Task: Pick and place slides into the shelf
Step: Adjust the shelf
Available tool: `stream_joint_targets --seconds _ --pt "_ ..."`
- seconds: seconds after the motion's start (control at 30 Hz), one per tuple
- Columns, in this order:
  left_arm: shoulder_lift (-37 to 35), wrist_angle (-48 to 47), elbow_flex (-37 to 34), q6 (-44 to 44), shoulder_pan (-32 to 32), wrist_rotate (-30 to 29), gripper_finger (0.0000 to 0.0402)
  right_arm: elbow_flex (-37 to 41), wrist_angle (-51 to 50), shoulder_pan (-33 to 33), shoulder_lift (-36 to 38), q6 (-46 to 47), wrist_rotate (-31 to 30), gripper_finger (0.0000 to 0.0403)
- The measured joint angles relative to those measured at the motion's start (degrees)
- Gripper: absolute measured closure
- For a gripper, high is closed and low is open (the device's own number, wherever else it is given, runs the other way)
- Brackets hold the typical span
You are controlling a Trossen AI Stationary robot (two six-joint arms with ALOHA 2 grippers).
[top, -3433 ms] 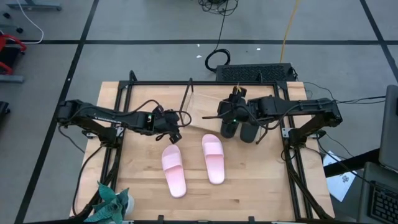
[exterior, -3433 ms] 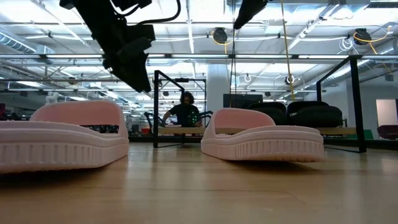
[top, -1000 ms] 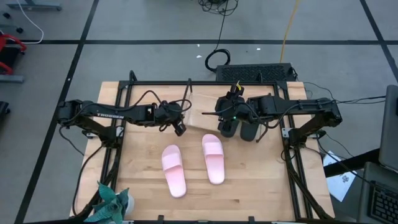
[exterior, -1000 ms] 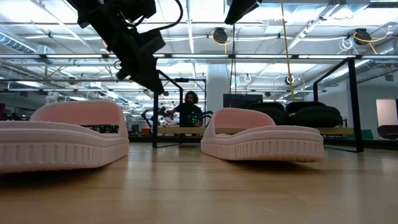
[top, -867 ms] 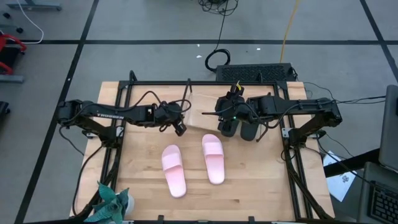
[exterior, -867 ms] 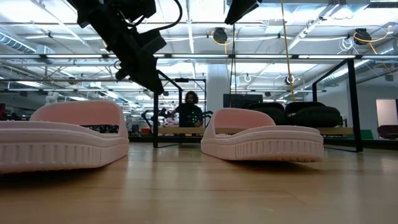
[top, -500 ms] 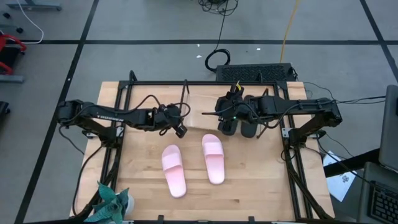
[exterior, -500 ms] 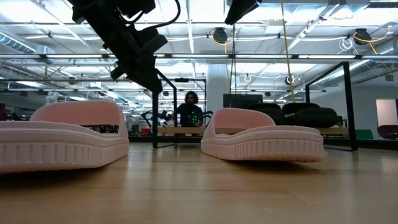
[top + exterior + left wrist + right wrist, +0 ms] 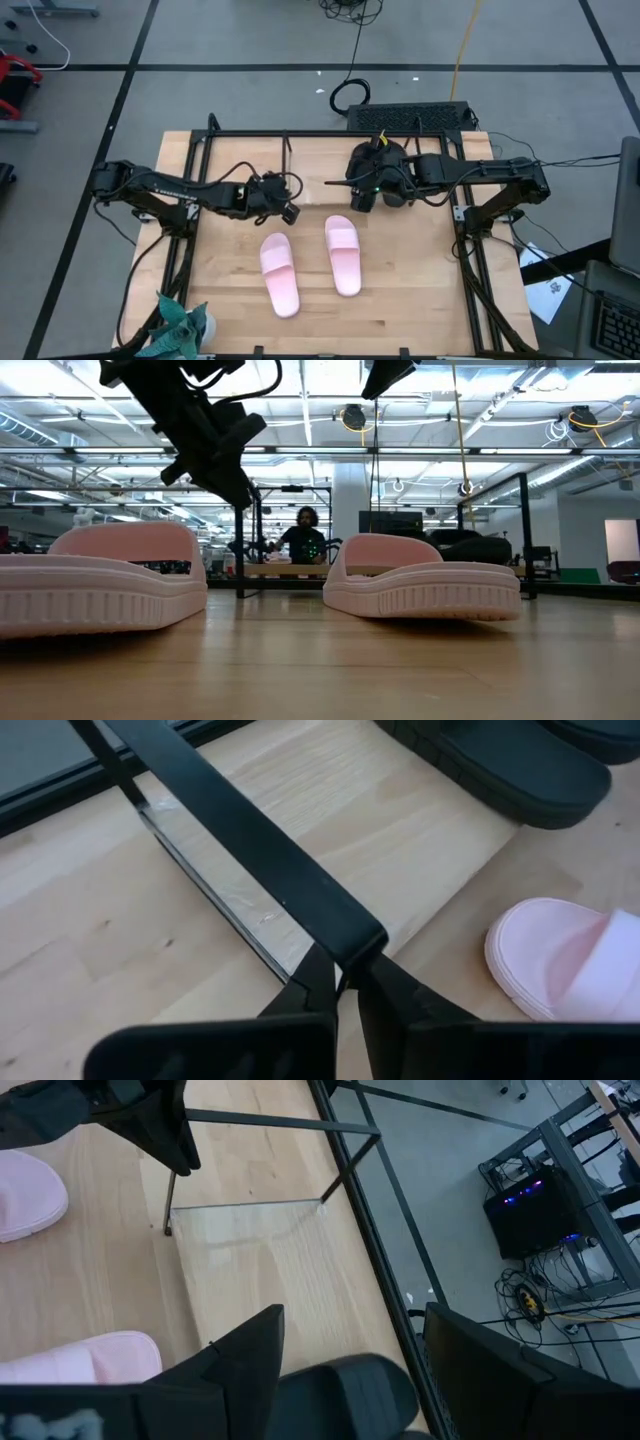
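Two pale pink slides (image 9: 280,272) (image 9: 342,253) lie soles down on the table's middle. Two black slides (image 9: 385,192) (image 9: 520,765) rest on the light board of the shelf (image 9: 284,160), a low rack of black rods at the far side. My left gripper (image 9: 290,212) (image 9: 345,982) is shut on a shelf bar at the rack's left end. My right gripper (image 9: 372,178) (image 9: 352,1315) hangs open high above the black slides, one of which (image 9: 350,1390) shows far below between its fingers. My left gripper pinches the shelf's near left top corner, where a flat black bar meets a leg (image 9: 355,942), between its two fingertips. The fingers slant down at it from the table's left and meet the bar end on. The shelf stands on the table.
A larger black frame (image 9: 200,140) surrounds the table. A green plant (image 9: 180,325) stands at the near left corner. A person (image 9: 300,542) sits beyond the far edge. Bare wood lies at the near side around the pink slides.
My left gripper, shut on the shelf bar, has stayed nearly in place and rolled at the wrist. The shelf has swung round on the table, and the black slides on it have shifted toward the far edge.
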State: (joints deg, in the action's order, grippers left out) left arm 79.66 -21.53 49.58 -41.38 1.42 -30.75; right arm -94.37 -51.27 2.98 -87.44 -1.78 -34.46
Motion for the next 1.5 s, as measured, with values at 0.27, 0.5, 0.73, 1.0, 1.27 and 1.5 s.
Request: stream_joint_targets --seconds 0.27,0.5,0.73,1.0,1.27,1.5 --pt "0.0 -2.2 0.0 -1.6 0.9 -1.5 0.0386 0.0 0.0 0.0 0.0 -0.6 0.0 0.0172" --pt "-0.1 -4.6 0.1 -0.7 0.8 -2.6 0.0385 0.0 0.0 0.0 0.0 -0.6 0.0 0.0172" --pt "-0.3 -7.0 0.1 1.5 -0.6 -3.3 0.0368 0.0 0.0 0.0 0.0 -0.5 0.1 0.0172" --pt "-0.8 -9.0 0.1 5.3 -2.5 -3.1 0.0356 0.0 0.0 0.0 0.0 -0.5 0.2 0.0172" --pt "-0.7 -9.3 -0.1 7.2 -4.5 -2.2 0.0335 0.0 0.0 0.0 0.0 -0.5 0.2 0.0172" --pt "-0.7 -9.3 -0.1 8.4 -5.8 -0.8 0.031 0.0 0.0 0.0 0.0 -0.5 0.2 0.0172"
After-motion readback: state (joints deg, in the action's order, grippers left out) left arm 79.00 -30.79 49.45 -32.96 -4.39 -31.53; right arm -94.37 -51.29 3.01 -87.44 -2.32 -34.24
